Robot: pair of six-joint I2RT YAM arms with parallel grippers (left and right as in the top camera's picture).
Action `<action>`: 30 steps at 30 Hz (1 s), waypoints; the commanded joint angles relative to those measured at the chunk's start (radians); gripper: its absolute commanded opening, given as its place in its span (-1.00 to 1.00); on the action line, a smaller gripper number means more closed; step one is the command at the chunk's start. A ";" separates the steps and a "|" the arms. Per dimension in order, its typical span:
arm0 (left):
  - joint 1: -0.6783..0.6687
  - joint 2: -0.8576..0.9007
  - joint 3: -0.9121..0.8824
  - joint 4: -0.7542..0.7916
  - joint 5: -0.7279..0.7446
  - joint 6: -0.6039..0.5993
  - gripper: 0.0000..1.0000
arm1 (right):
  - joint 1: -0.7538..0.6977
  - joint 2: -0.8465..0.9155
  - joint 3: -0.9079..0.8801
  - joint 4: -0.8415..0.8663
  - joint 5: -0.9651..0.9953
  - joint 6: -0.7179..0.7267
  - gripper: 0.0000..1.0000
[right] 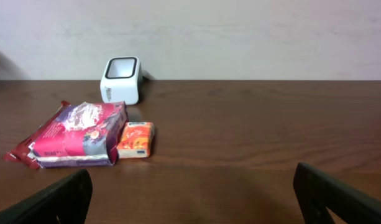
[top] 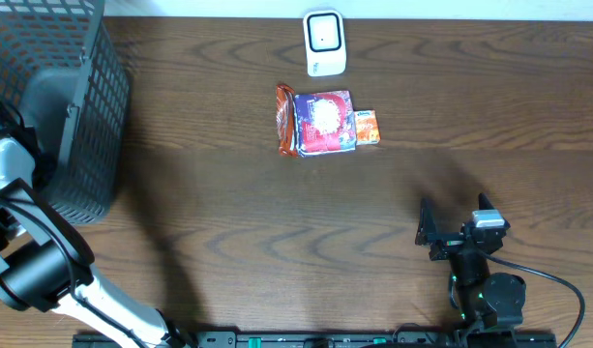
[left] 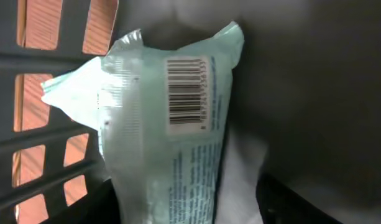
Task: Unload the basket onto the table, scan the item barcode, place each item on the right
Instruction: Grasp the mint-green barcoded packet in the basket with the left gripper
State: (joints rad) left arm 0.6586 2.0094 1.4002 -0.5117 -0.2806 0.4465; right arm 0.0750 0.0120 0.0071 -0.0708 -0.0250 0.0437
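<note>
A pale green packet [left: 171, 143] with a barcode label [left: 187, 93] fills the left wrist view, inside the dark mesh basket [top: 64, 106]. My left gripper [left: 184, 208] is closing on its lower end, dark fingers [left: 94, 202] at either side. In the overhead view that gripper reaches down into the basket. The white scanner [top: 324, 43] stands at the table's far edge, also visible as the scanner [right: 121, 79]. My right gripper [top: 429, 232] is raised above the table at the near right, open and empty, as the right gripper [right: 196, 199] shows.
A red and purple packet [top: 317, 122] and a small orange box [top: 367, 127] lie side by side in front of the scanner. The left arm [top: 15, 174] bends over the basket's near side at the left table edge.
</note>
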 commanded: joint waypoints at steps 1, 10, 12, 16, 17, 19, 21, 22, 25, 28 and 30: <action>0.005 0.012 -0.011 0.002 -0.009 0.010 0.13 | -0.002 -0.004 -0.002 -0.004 0.008 -0.008 0.98; -0.022 -0.031 -0.011 -0.002 -0.008 -0.028 -0.85 | -0.002 -0.003 -0.002 -0.004 0.008 -0.008 0.98; -0.045 -0.067 -0.007 0.008 -0.008 -0.069 -0.85 | -0.002 -0.003 -0.002 -0.004 0.008 -0.008 0.99; -0.117 -0.187 0.001 0.050 0.015 -0.153 -0.86 | -0.002 -0.003 -0.002 -0.004 0.008 -0.008 0.99; -0.140 -0.224 0.001 0.062 0.031 -0.158 -0.86 | -0.002 -0.003 -0.002 -0.004 0.008 -0.008 0.99; -0.183 -0.288 0.001 0.084 0.045 -0.158 -0.86 | -0.002 -0.003 -0.002 -0.004 0.008 -0.008 0.99; -0.241 -0.366 0.001 0.124 0.045 -0.158 -0.85 | -0.002 -0.003 -0.002 -0.004 0.008 -0.008 0.98; -0.265 -0.396 0.001 0.142 0.045 -0.166 -0.86 | -0.002 -0.003 -0.002 -0.004 0.008 -0.008 0.99; -0.341 -0.490 0.001 0.206 0.045 -0.229 -0.85 | -0.002 -0.003 -0.002 -0.004 0.008 -0.008 0.99; -0.406 -0.570 0.001 0.257 0.045 -0.314 -0.86 | -0.002 -0.003 -0.002 -0.004 0.008 -0.008 0.99; -0.438 -0.607 0.001 0.278 0.045 -0.333 -0.85 | -0.002 -0.003 -0.002 -0.004 0.008 -0.008 0.98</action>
State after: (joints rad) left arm 0.2596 1.4601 1.3903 -0.2539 -0.2401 0.2035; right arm 0.0750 0.0120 0.0071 -0.0708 -0.0250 0.0437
